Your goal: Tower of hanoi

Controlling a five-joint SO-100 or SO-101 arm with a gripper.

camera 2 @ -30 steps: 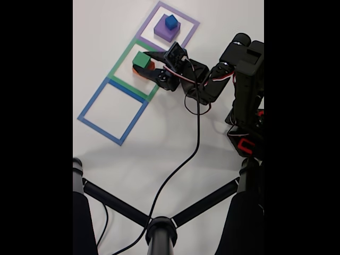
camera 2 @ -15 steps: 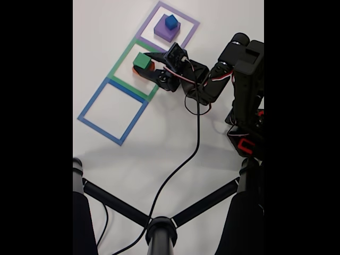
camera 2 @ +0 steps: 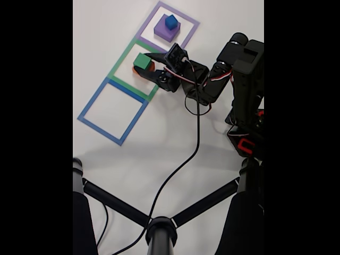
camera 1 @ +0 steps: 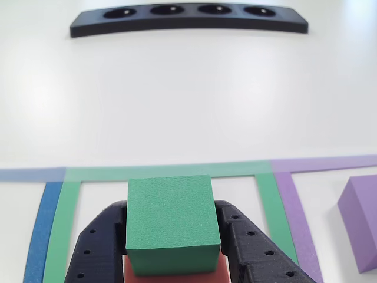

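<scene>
A green cube (camera 1: 171, 221) sits on a red block (camera 1: 177, 274) inside the green taped square (camera 2: 121, 71). My gripper (camera 1: 171, 206) reaches in from the right in the fixed view, where the gripper (camera 2: 142, 62) straddles the stack. Its black fingers (camera 1: 103, 242) press against both sides of the green cube, so it is shut on it. In the purple taped square (camera 2: 188, 32) a small blue cube (camera 2: 170, 22) rests on a purple block (camera 2: 164, 32). That purple block (camera 1: 362, 221) also shows at the right edge of the other view. The blue taped square (camera 2: 112, 110) has nothing inside.
A black bar with round holes (camera 1: 188, 19) lies across the far side of the white table. The arm's base (camera 2: 247, 95) stands at right. A black cable (camera 2: 186, 159) runs down to a black camera stand (camera 2: 159, 228) at the bottom.
</scene>
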